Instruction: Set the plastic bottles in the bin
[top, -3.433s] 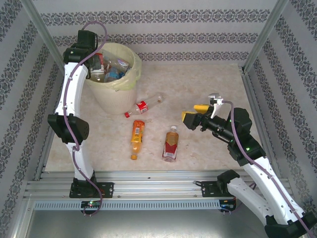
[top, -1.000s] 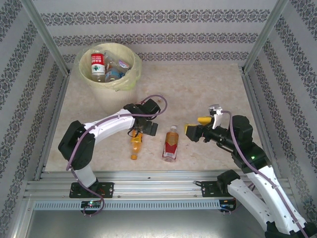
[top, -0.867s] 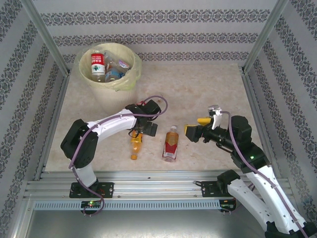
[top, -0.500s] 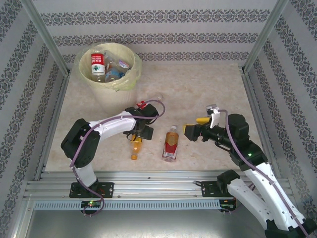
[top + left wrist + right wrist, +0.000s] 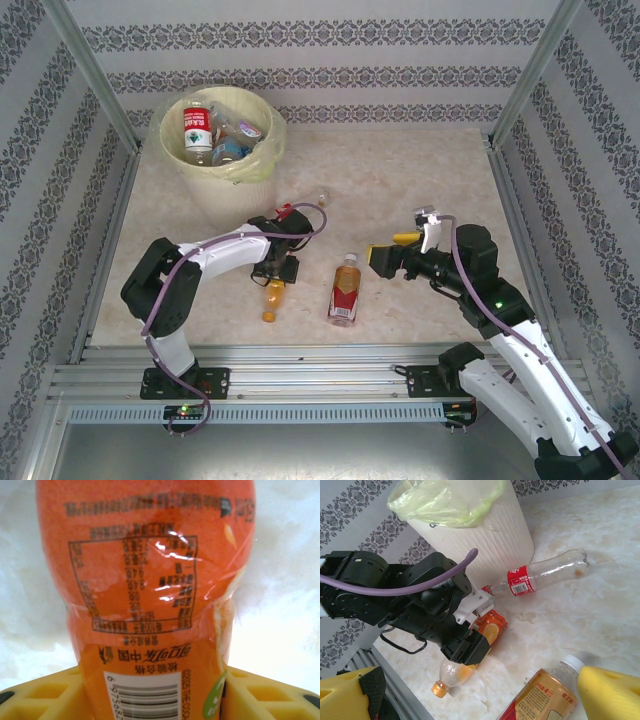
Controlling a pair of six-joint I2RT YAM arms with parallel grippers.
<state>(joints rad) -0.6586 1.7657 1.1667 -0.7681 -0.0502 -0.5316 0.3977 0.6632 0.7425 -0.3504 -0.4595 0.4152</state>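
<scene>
An orange bottle [image 5: 271,298] lies on the table with its cap toward the near edge. My left gripper [image 5: 279,268] is down over its labelled body [image 5: 145,580], and the yellow fingers [image 5: 45,695] press against both sides. A clear bottle with a red label [image 5: 540,575] lies beside the bin [image 5: 215,195], partly under the left arm in the top view. An amber bottle with a red label [image 5: 345,290] lies just left of my right gripper [image 5: 384,256]. That gripper is open and empty above the table. The bin holds several bottles.
Patterned walls and metal posts enclose the marble table [image 5: 420,170]. The left arm's purple cable [image 5: 420,587] loops above the orange bottle. Open tabletop lies at the back right.
My left arm swung from the bin down to the orange bottle and settled its fingers around it. The right gripper drifted slightly down.
</scene>
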